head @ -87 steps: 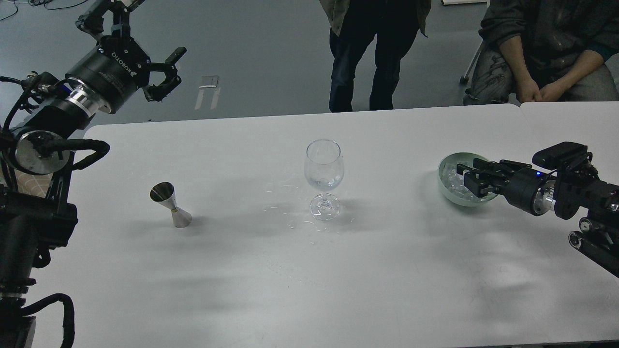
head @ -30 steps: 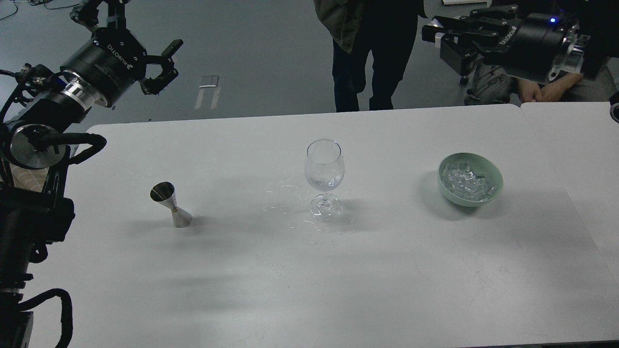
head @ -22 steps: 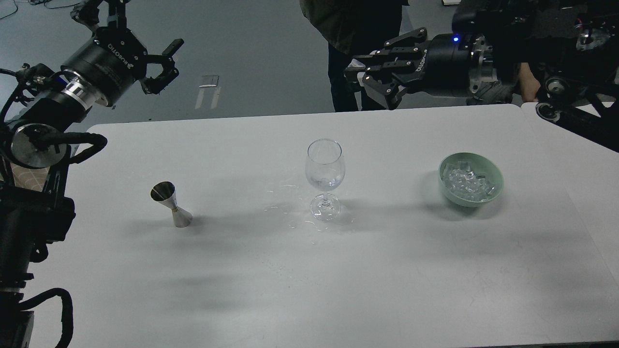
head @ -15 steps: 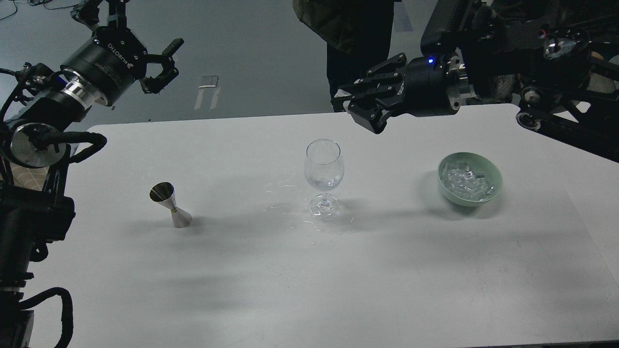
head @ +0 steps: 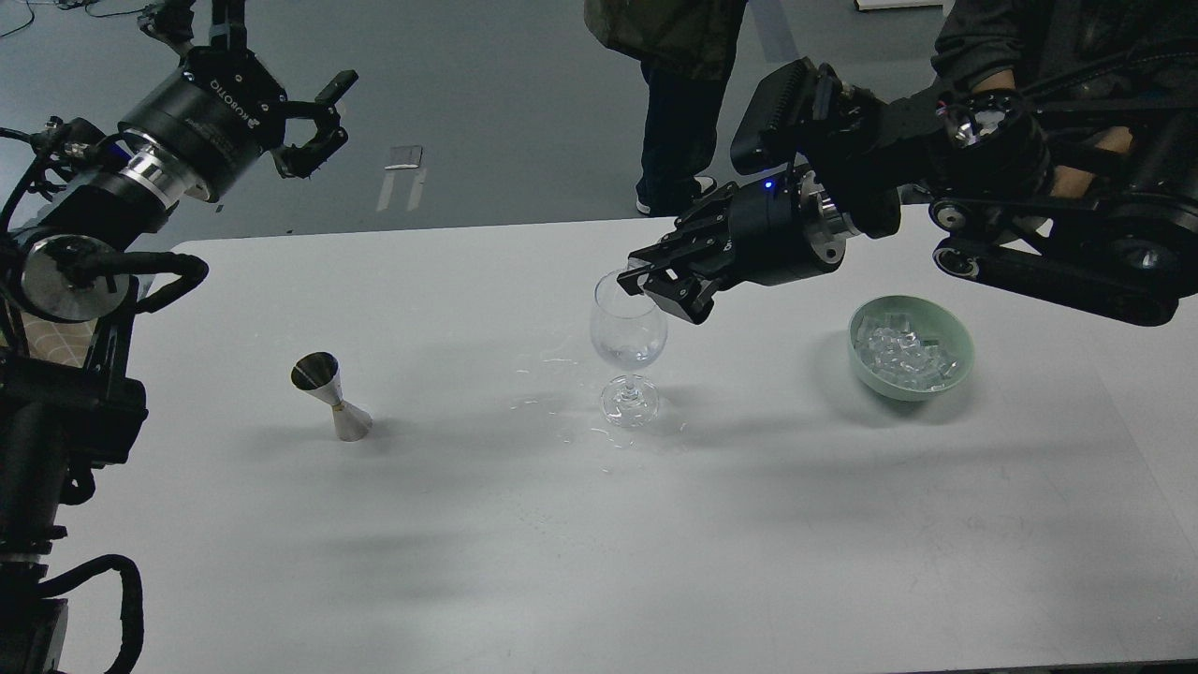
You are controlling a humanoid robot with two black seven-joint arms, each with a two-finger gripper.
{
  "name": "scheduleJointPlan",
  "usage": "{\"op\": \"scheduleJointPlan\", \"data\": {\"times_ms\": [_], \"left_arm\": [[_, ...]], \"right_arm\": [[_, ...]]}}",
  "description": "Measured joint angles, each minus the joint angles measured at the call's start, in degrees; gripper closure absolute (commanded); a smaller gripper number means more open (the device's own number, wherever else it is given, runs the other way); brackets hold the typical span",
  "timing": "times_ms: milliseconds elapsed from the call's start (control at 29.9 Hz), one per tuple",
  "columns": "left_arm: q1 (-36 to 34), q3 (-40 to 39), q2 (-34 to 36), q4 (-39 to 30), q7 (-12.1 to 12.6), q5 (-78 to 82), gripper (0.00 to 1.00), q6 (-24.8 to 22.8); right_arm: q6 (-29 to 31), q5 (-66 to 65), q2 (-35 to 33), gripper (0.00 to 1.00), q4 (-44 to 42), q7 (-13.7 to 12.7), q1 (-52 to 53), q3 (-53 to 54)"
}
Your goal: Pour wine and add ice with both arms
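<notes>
one wine glass (head: 628,328) stands mid-worktop (head: 524,543), its bowl clear and seemingly empty. the right gripper (head: 655,279) hangs at the glass rim, fingers (head: 676,298) drawn together; whether they pinch ice cannot be told. right arm (head: 1029,234) reaches in from the right, its gripper slanting down. ice (head: 906,353) fills the green bowl (head: 955,384), well right of the fingers. left gripper (head: 314,126) is raised beyond the worktop, fingers spread, empty. a steel jigger (head: 329,397) stands left of the glass.

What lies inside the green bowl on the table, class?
The green bowl holds a heap of small clear ice cubes, filling most of its inside. The bowl's floor is covered by the ice, so any meltwater beneath cannot be seen.
</notes>
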Motion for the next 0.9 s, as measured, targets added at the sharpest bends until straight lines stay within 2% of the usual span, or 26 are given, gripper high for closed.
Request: {"op": "scheduleJointPlan", "data": {"times_ms": [301, 468, 568, 635, 669, 802, 903], "left_arm": [[-0.2, 0.0, 0.3, 0.0, -0.1, -0.1, 0.02, -0.2], [-0.2, 0.0, 0.3, 0.0, -0.1, -0.1, 0.02, -0.3], [-0.2, -0.1, 0.3, 0.0, 0.0, -0.1, 0.02, -0.3], [-0.3, -0.1, 0.3, 0.0, 0.0, -0.1, 0.02, -0.3], [-0.3, -0.1, 0.3, 0.0, 0.0, -0.1, 0.02, -0.4], [-0.7, -0.1, 0.4, 0.0, 0.0, -0.1, 0.02, -0.4], [-0.9, -0.1, 0.4, 0.0, 0.0, -0.1, 0.02, -0.3]], "right_arm": [[0.0, 0.0, 4.8, 1.0, -5.4, -0.1, -0.2, -0.7], [0.0, 0.0, 5.7, 0.92, -6.5, -0.1, -0.3, -2.3], [0.0, 0.0, 5.8, 0.75, -6.6, -0.1, -0.3, -2.5], [0.0, 0.0, 5.8, 0.61, -6.8, -0.1, -0.3, -2.5], [0.0, 0.0, 5.8, 0.6, -6.8, -0.1, -0.3, -2.6], [-0.2, 0.1, 5.6, 0.42, -6.7, -0.1, -0.4, -2.6], [-0.3, 0.2, 5.6, 0.38, -6.7, -0.1, -0.4, -2.6]]}}
